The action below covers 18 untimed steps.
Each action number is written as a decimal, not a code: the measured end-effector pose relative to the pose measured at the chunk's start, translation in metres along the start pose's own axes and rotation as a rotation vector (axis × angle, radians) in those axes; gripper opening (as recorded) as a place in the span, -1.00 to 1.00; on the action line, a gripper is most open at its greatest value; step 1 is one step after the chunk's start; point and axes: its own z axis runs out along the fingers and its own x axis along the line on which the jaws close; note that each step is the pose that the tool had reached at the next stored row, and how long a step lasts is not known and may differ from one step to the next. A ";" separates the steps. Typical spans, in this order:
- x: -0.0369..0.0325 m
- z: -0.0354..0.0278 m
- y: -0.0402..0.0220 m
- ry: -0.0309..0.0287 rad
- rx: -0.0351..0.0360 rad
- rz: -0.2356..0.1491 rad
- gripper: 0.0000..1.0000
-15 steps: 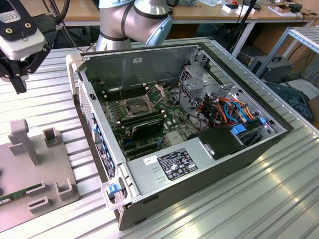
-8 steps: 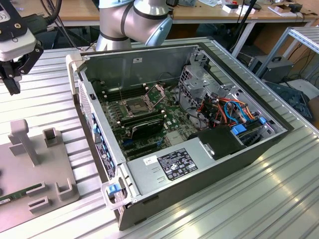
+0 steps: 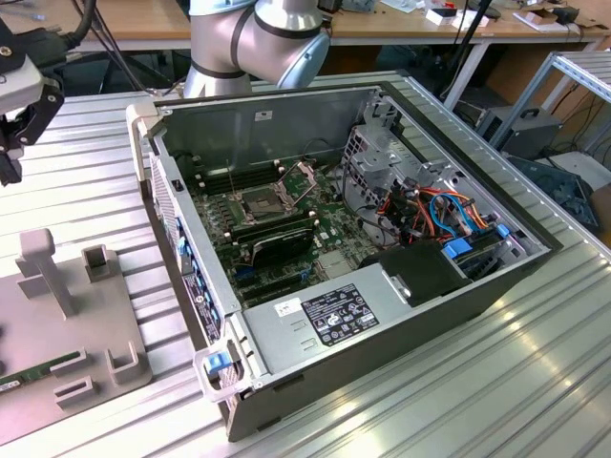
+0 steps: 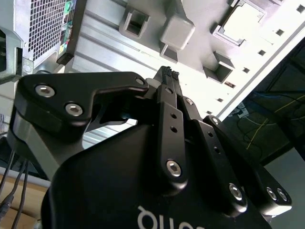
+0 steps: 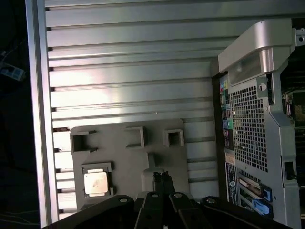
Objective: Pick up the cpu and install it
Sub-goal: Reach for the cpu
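The cpu, a small square chip with a dull metal face, lies flat in a framed nest on the grey fixture plate. In the second wrist view the cpu is a bright square in the same nest. My gripper hangs above the plate, off to one side of the chip and well clear of it. Its two thin black fingers are pressed together with nothing between them, as the gripper also shows in the second wrist view. In the exterior view the gripper is at the far left edge. The dark socket in the motherboard has its metal frame hinged up.
The open computer case lies on its side on the ribbed aluminium table, with cables and a drive cage at the exterior view's right. The fixture plate carries upright posts and a green memory stick. The arm's base stands behind the case.
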 end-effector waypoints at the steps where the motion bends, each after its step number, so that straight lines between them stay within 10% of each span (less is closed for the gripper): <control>1: 0.0022 0.0000 -0.0002 0.0000 0.0000 0.000 -0.79; 18: 0.0415 0.0025 -0.0032 0.0000 0.0000 0.000 -0.79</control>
